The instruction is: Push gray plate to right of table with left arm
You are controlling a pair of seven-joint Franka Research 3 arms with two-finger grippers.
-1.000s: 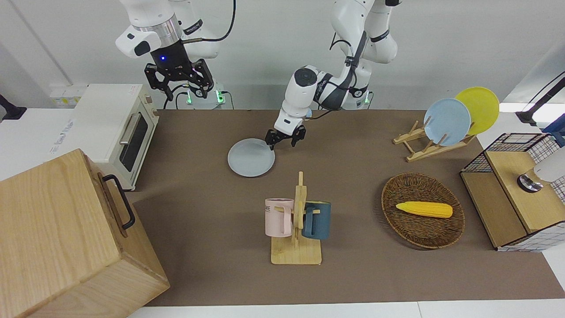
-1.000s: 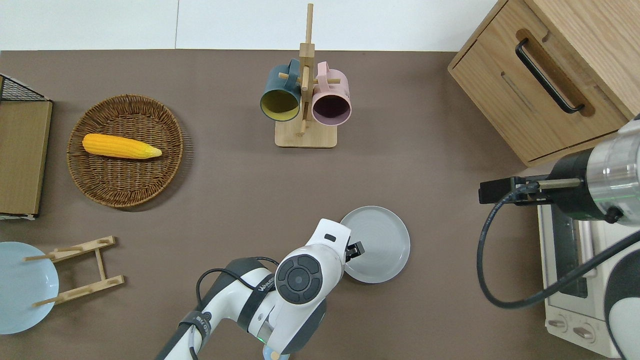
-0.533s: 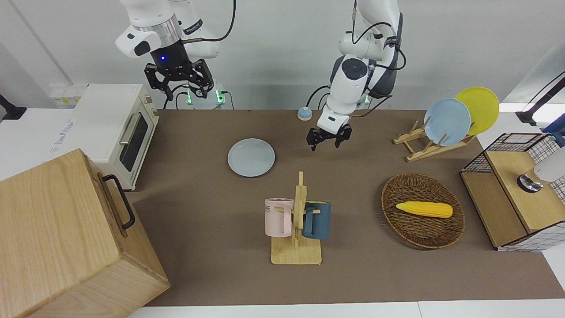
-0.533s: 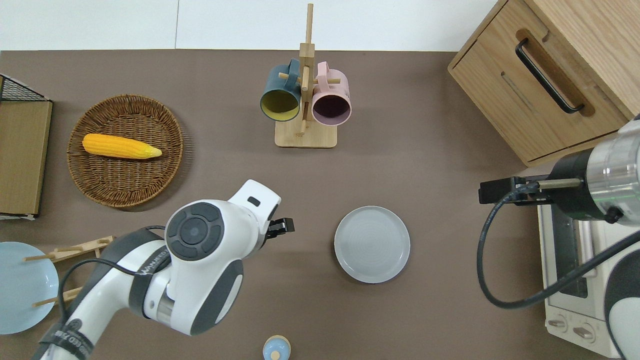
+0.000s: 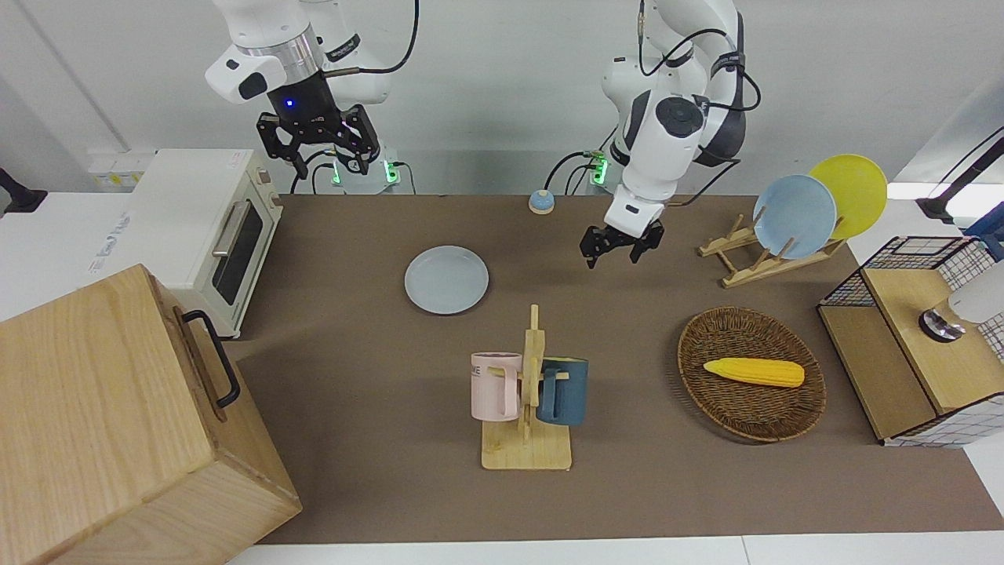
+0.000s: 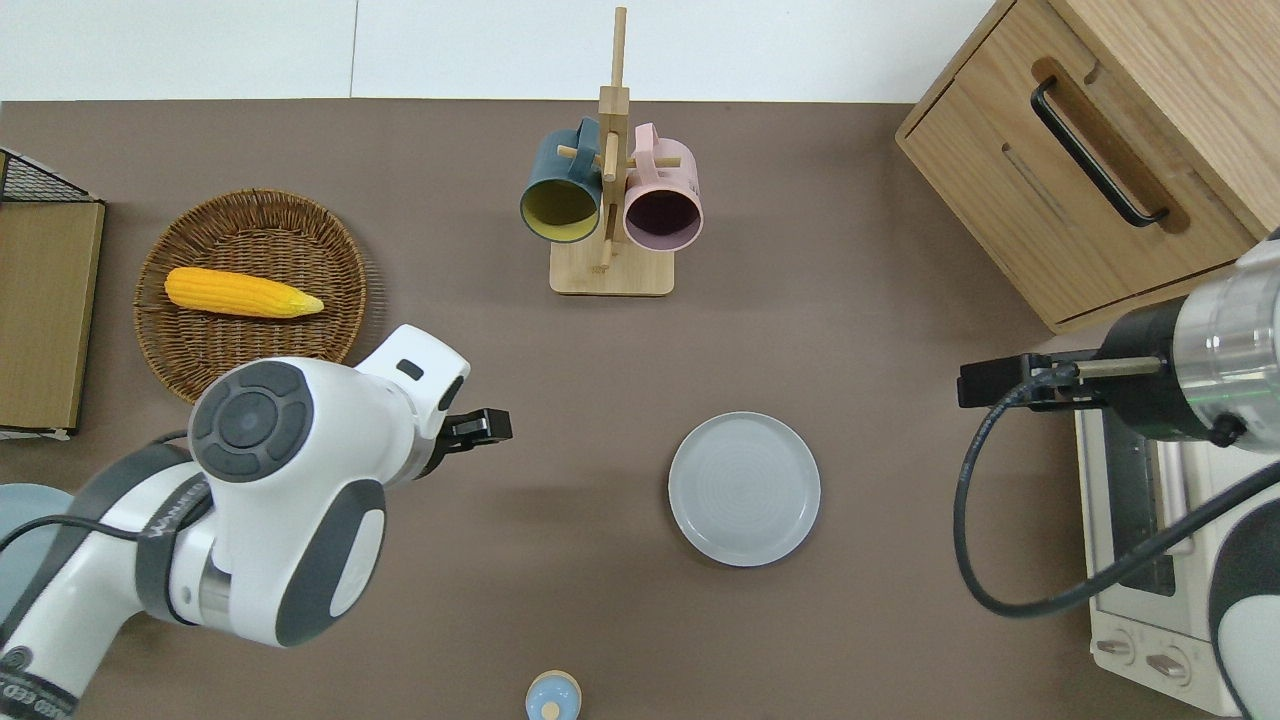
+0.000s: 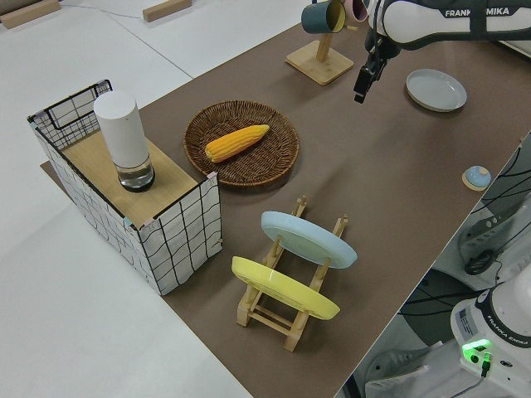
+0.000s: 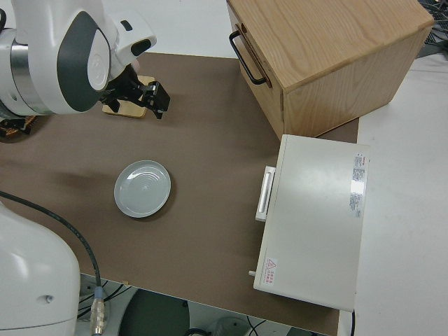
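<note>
gray plate [image 6: 744,489] lying flat on worktop [image 6: 850,330], mid-way toward right arm's end, untouched. left end effector [image 6: 487,428] hanging well apart, open/closed state unclear. push seemingly finished; arm probably needing only parking. right arm parked.

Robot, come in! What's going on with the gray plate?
Left pincer up over bare table, clear of gray plate. Plate flat, alone. Right arm parked. Nothing in the way.
</note>
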